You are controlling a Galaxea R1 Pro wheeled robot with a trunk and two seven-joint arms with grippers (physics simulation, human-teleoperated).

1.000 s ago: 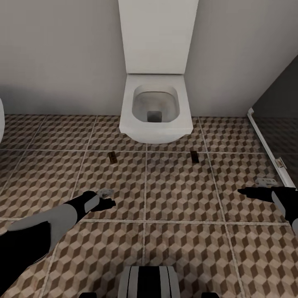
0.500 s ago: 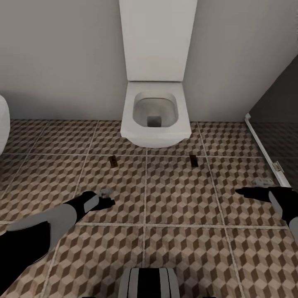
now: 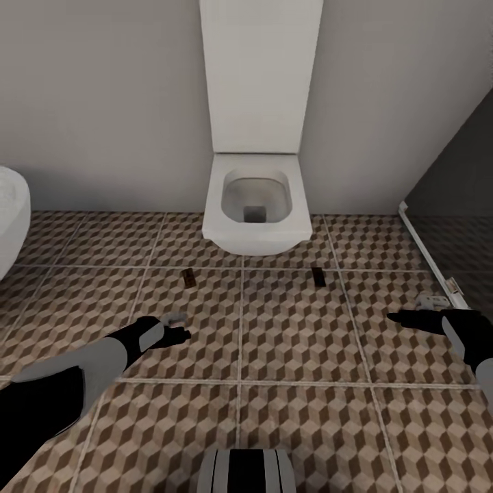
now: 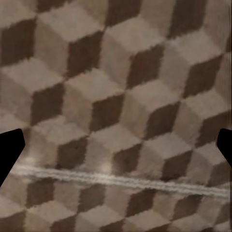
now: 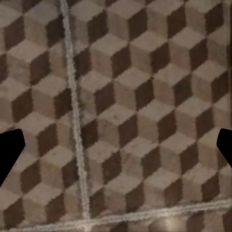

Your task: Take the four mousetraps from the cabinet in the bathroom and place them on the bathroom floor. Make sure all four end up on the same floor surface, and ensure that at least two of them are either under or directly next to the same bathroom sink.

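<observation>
Two small flat dark-brown rectangular mousetraps lie on the bathroom floor of brown, beige and white cube-patterned tiles, one at about 7 o'clock from the white wall-hung toilet, the other at about 5 o'clock from it. Both are by the toilet, not by a sink; the rounded white object at the far left edge is a sink.

Judging from this, a good step would be to confirm how near the sink the traps lie before counting any trap as placed, and to move slowly so the traps are not nudged.

The left pincer hovers low over the tiles with the nearer trap at its 12 o'clock, apart from it. The right pincer has the other trap at about 10 o'clock, well apart. In both wrist views the fingertips sit wide at the frame edges with bare tile between them, holding nothing.
</observation>
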